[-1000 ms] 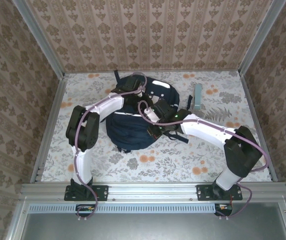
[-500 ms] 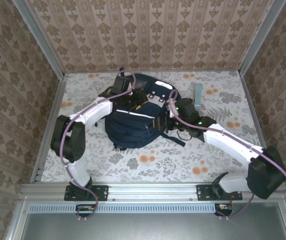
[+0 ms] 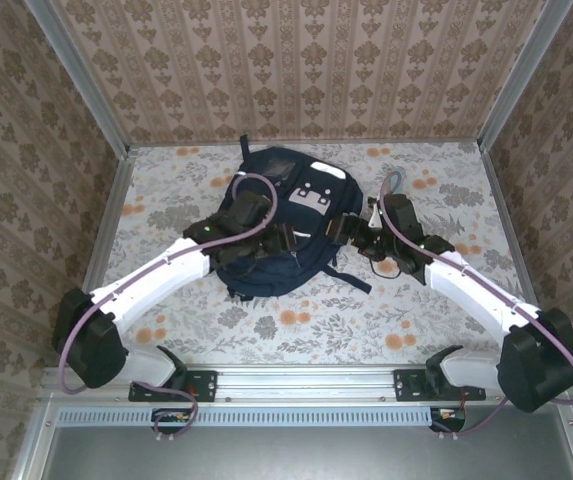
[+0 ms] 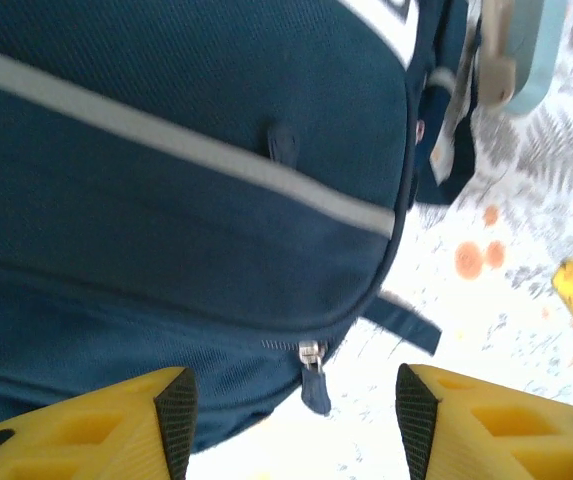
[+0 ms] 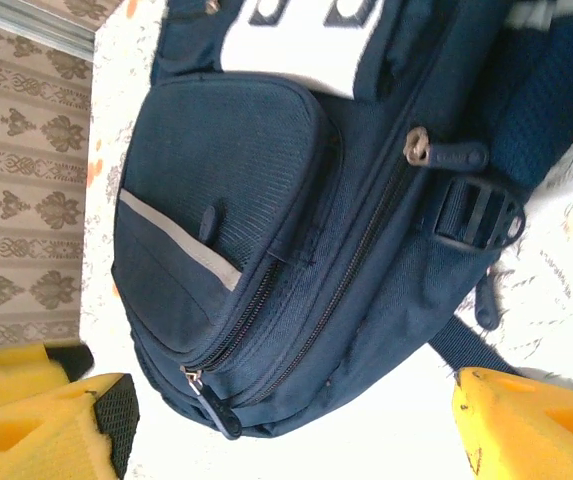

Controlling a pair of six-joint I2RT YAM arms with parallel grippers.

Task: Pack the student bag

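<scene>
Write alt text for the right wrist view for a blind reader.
A dark navy student bag lies on the floral table, grey-striped front pocket toward the camera. The open right gripper faces it, yellow fingers at both lower corners.

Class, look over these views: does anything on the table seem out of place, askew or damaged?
Nothing looks damaged or spilled. The student bag lies flat on the table with its visible zips closed and a strap trailing loose. One oddity: a light blue item lies outside the bag, beside it.
</scene>
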